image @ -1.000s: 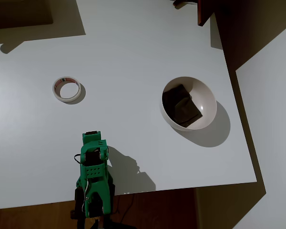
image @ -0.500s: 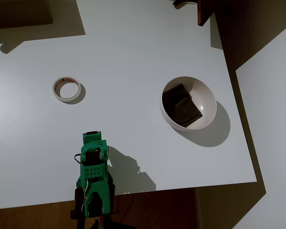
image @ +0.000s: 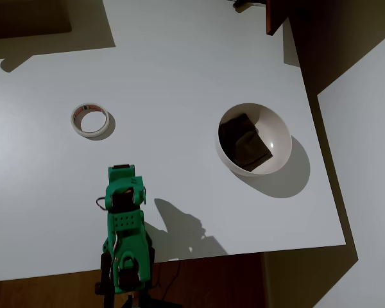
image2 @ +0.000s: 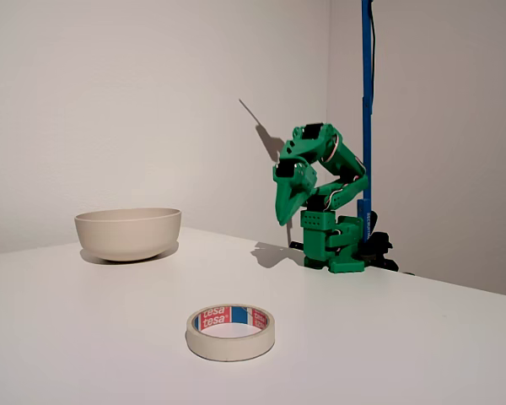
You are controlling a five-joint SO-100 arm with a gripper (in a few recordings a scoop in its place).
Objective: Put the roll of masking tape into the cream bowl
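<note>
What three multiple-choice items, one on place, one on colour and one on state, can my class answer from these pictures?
1. Where does the off-white masking tape roll lie?
A. on the white table
B. in the bowl
C. in the hand

2. What colour is the robot arm?
A. orange
B. green
C. black

3. What does the deep cream bowl hold?
A. nothing
B. the tape
C. a dark cloth lump

Answers: 1 A, the roll rests flat on the white table, apart from the bowl. 2 B, it is green in both views. 3 C, the dark cloth lump sits inside in the overhead view.
</note>
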